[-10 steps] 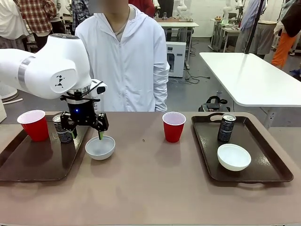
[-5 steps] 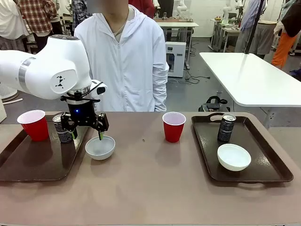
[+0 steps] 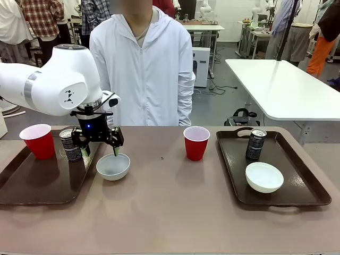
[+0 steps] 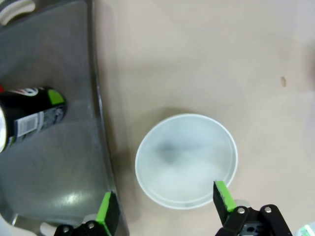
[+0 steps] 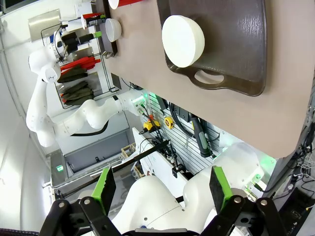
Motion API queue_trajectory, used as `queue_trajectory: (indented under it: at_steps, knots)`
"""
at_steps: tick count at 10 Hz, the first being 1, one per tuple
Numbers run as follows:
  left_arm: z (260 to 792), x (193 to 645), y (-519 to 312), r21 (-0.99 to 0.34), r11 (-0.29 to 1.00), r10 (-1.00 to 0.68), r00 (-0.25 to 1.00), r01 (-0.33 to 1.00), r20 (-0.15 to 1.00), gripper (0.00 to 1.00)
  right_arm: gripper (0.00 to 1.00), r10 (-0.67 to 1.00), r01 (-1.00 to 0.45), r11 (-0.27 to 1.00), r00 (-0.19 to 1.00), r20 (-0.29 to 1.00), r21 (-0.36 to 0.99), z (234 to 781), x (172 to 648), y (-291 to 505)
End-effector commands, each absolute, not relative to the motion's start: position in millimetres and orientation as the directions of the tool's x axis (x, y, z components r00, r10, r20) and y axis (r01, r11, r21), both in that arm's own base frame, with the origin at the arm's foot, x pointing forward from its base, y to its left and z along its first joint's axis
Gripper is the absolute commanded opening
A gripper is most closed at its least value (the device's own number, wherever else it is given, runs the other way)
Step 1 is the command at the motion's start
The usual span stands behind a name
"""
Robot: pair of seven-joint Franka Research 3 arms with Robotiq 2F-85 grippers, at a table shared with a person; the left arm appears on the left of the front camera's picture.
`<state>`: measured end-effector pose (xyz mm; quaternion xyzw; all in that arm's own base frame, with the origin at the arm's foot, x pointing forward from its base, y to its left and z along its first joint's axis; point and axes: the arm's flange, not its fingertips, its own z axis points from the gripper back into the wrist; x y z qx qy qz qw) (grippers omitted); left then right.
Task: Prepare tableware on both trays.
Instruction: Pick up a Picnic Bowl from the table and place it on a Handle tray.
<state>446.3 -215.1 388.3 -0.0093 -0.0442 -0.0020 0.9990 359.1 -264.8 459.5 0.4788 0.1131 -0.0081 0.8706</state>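
My left arm (image 3: 48, 85) is glossy white with fat, rounded joint housings. A grey band (image 3: 29, 86) rings one link, and a small black mark (image 3: 67, 91) sits on the big joint. Under it a black wrist block shows a blue light (image 3: 87, 126), with a thin black cable (image 3: 108, 98) looping beside it. My left gripper (image 3: 100, 152) is black and built of pinned links, its fingers faced with green pads (image 4: 107, 212). My right gripper (image 5: 161, 183) matches it, black links with round pins and bright green facings.

Bright, even overhead light, soft shadows under bowl (image 3: 113, 166) on desk (image 3: 170, 212), front view sharp, left wrist view soft, perhaps motion blur, tray (image 4: 69, 199) sheen, right wrist view fisheye-warped.
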Motion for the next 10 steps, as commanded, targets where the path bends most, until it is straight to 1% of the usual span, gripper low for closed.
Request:
queue_trajectory:
  at_steps: [1, 3, 4, 5, 6, 7, 8, 9, 10]
  knots:
    - [374.9, 453.1, -219.6, -0.016, 1.000, -0.002, 0.998, 0.003, 0.066, 1.00, 1.00, 0.084, 0.130, 0.534, 0.975, -0.206, 0.835, 460.4, 359.8, -263.6]
    - [365.2, 453.4, -222.2, 0.008, 1.000, -0.025, 0.999, 0.025, 0.041, 1.00, 1.00, 0.084, 0.130, 0.534, 0.975, -0.206, 0.835, 460.4, 359.8, -263.6]
    - [359.9, 454.5, -221.4, 0.018, 0.999, -0.048, 0.997, 0.047, 0.058, 0.87, 1.00, 0.084, 0.130, 0.534, 0.975, -0.206, 0.835, 460.4, 359.8, -263.6]
    - [354.6, 456.8, -220.0, 0.021, 0.999, -0.040, 0.998, 0.039, 0.050, 0.82, 1.00, 0.084, 0.130, 0.534, 0.975, -0.206, 0.835, 460.4, 359.8, -263.6]
    - [349.3, 459.2, -218.2, 0.029, 0.999, -0.029, 0.999, 0.028, 0.036, 0.68, 1.00, 0.084, 0.130, 0.534, 0.975, -0.206, 0.835, 460.4, 359.8, -263.6]
    - [347.6, 460.3, -216.8, 0.034, 0.999, -0.022, 0.999, 0.021, 0.030, 0.63, 1.00, 0.084, 0.130, 0.534, 0.975, -0.206, 0.835, 460.4, 359.8, -263.6]
    - [347.2, 461.0, -216.1, 0.036, 0.999, -0.018, 0.999, 0.017, 0.029, 0.55, 1.00, 0.084, 0.130, 0.534, 0.975, -0.206, 0.835, 460.4, 359.8, -263.6]
    - [347.0, 461.8, -215.6, 0.037, 0.999, -0.012, 1.000, 0.012, 0.023, 0.58, 1.00, 0.084, 0.130, 0.534, 0.975, -0.206, 0.835, 460.4, 359.8, -263.6]
    - [346.9, 462.4, -216.4, 0.036, 0.999, -0.010, 1.000, 0.009, 0.019, 0.52, 1.00, 0.084, 0.130, 0.534, 0.975, -0.206, 0.835, 460.4, 359.8, -263.6]
